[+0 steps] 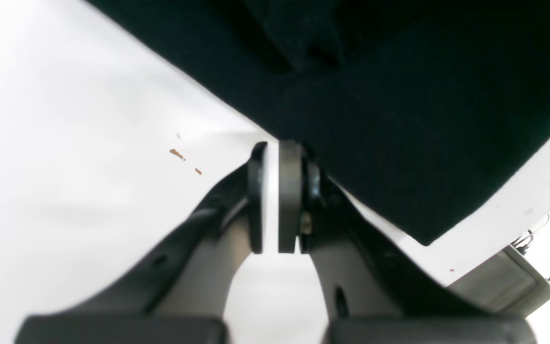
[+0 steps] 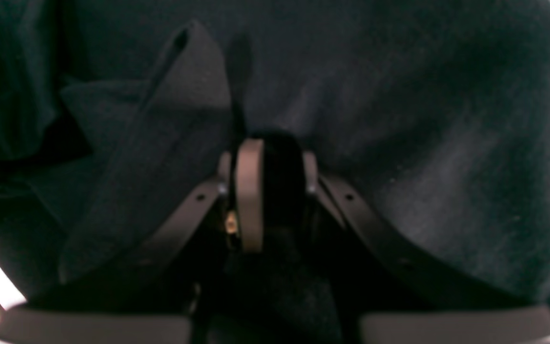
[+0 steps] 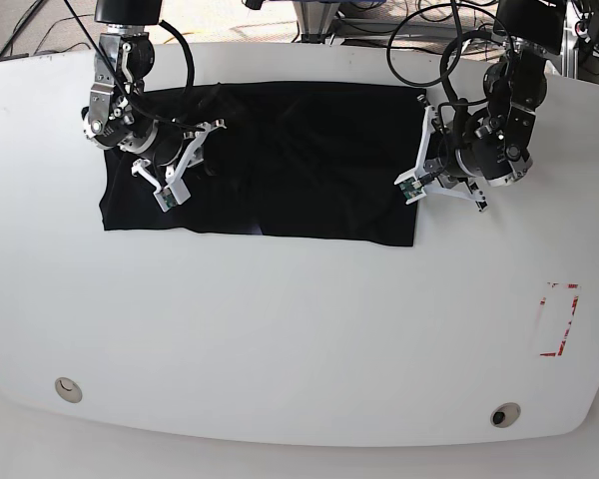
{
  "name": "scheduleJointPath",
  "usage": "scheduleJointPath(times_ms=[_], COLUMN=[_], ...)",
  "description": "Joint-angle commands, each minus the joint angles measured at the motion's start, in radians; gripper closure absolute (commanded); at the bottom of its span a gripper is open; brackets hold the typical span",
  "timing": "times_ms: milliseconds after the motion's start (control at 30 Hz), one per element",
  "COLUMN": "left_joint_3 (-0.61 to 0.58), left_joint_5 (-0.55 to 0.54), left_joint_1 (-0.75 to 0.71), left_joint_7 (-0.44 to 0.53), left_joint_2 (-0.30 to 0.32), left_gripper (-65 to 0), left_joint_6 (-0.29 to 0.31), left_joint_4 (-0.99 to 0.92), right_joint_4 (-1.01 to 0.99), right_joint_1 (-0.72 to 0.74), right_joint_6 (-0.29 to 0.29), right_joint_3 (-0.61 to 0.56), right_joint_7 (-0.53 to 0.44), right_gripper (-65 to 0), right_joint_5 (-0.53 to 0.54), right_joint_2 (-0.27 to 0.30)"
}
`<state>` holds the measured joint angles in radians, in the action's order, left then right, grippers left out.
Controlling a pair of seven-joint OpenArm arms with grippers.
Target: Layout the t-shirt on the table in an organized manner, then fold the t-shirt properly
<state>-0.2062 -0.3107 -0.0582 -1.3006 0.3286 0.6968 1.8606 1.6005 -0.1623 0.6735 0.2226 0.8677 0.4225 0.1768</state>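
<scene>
The soft black cloth t-shirt [image 3: 270, 160] lies spread on the far half of the glossy white table [image 3: 299, 339]. Right hand [image 2: 270, 143] hovers empty above the cloth at the scene's left; left hand [image 1: 272, 148] is pinched together, empty, beside the right edge. I'd lift slowly and keep the fold line straight.

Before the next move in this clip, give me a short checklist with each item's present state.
1. t-shirt lies on the table: ok.
2. Spread flat: not ok, folds bunched near the right gripper.
3. Right gripper grips cloth: not ok, fabric lies below its jaws.
4. Left gripper shut, at the shirt's edge: ok.
5. Left gripper holds cloth: not ok.
6. Fold begun: not ok.
</scene>
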Motion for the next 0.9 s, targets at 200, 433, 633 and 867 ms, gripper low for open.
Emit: scheduleJointPath(times_ms=[200,433,633,867], left_joint_3=[-0.086,-0.166,-0.212,-0.217], left_joint_5=[0.052,0.110,0.107,0.107], left_joint_1=[0.122,0.192,0.235,0.251], left_joint_7=[0.032,0.071,0.072,0.074], left_joint_2=[-0.096,-0.174,-0.251,-0.337], left_gripper=[-2.1,-2.1,-2.1,-2.1], left_joint_6=[0.001,0.001,0.001,0.001], left_joint_4=[-0.106,-0.121,-0.135,-0.138], right_joint_4=[0.007,0.007,0.007,0.007], right_joint_1=[0.004,0.002,0.002,0.002], right_joint_6=[0.001,0.001,0.001,-0.001], right_joint_3=[0.001,0.001,0.001,0.001], right_joint_7=[0.012,0.012,0.012,0.012], right_gripper=[-10.1,-10.1,-10.1,-10.1], right_joint_5=[-0.006,-0.006,-0.006,-0.006], right_joint_2=[0.007,0.007,0.007,0.007])
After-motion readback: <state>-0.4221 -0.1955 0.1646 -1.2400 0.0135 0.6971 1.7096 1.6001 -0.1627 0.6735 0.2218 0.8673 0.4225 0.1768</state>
